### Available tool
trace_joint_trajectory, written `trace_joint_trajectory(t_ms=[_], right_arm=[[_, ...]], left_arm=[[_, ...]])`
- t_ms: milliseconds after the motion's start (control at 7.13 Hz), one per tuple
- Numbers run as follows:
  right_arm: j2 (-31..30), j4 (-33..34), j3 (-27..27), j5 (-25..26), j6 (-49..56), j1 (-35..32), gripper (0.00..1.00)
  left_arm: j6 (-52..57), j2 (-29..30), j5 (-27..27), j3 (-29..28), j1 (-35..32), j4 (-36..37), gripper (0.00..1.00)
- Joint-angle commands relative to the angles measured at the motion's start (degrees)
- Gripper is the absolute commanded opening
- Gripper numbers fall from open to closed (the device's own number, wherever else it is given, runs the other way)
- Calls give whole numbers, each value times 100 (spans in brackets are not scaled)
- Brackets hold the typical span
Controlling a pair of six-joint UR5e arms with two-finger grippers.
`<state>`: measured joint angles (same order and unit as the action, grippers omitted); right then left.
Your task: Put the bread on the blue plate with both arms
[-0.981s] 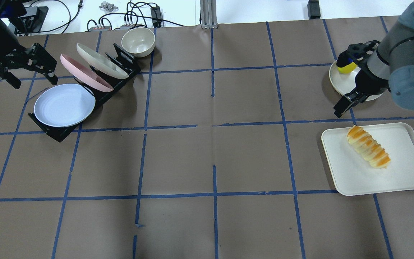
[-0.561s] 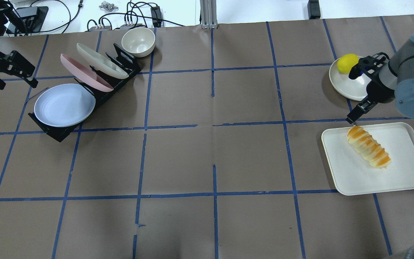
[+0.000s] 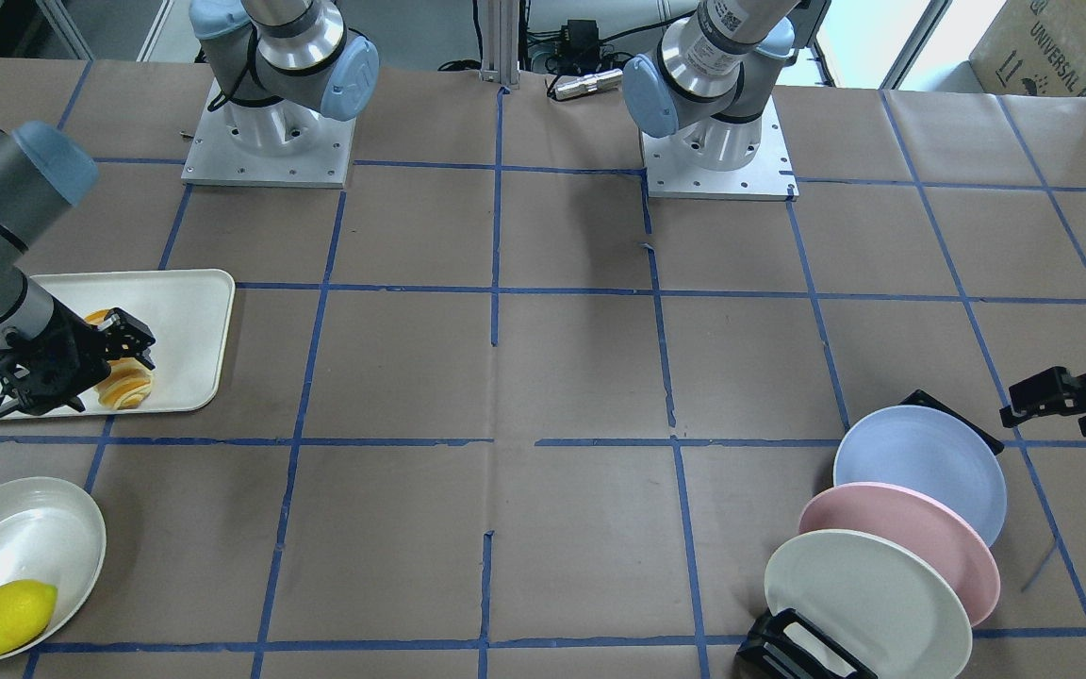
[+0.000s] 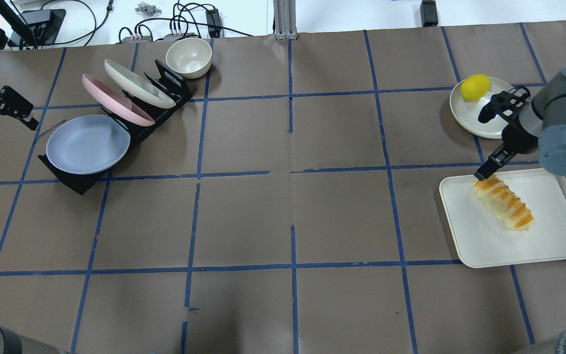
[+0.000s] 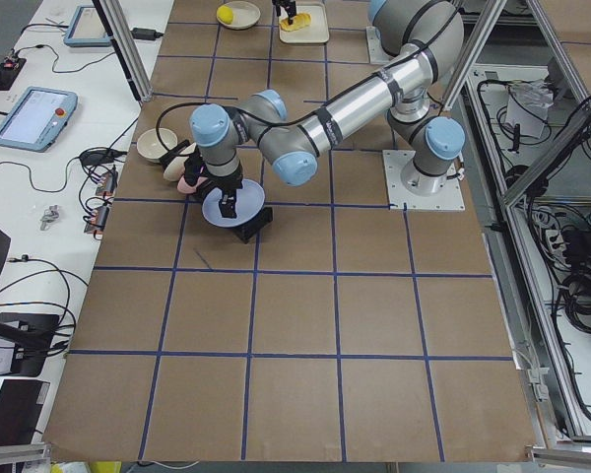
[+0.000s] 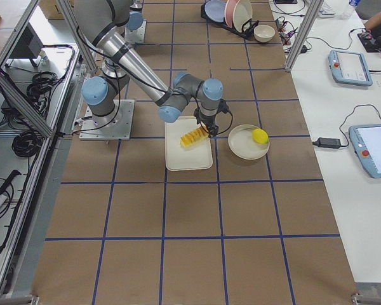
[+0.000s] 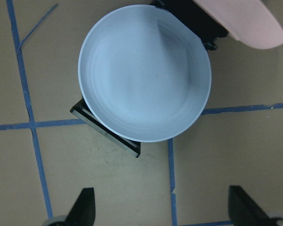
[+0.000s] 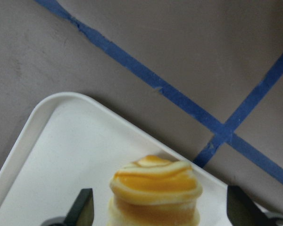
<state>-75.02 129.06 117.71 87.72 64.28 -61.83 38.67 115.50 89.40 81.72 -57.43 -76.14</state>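
The right gripper (image 8: 160, 209) now sits off the lemon (image 4: 475, 87), which shows whole again, and at the end of the bread (image 4: 504, 201) nearest it, with its fingers (image 8: 82, 207) spread to either side. The left gripper (image 7: 162, 212) is now farther out from the pink plate (image 4: 116, 101), toward the table's (image 4: 293, 221) edge.

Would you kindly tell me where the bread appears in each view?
Front-facing: bread far left, mid-height.
Overhead: bread right side, mid-height.
Exterior left: bread top centre, tiny.
Exterior right: bread just above centre.
Left wrist: not in it.
Right wrist: bread bottom centre.
Shared landmark: the white tray under it.
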Motion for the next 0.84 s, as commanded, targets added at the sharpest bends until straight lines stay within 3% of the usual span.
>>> trace_joint_trajectory(t_ms=[0,280,561,701], right_arm=[[-302,58,165,-62,102,206,95],[-303,32,209,-27,59,215,6],[-303,58,437,-71,32,329,3],[-303,58,446,-97,15,364,3]], left_arm=[[122,734,-80,-410,21,143,100],[291,1272,-509,-717,21,293,100],[264,1362,-670,-606,38,223,90],[264,1396,-678,-553,117,162,78]])
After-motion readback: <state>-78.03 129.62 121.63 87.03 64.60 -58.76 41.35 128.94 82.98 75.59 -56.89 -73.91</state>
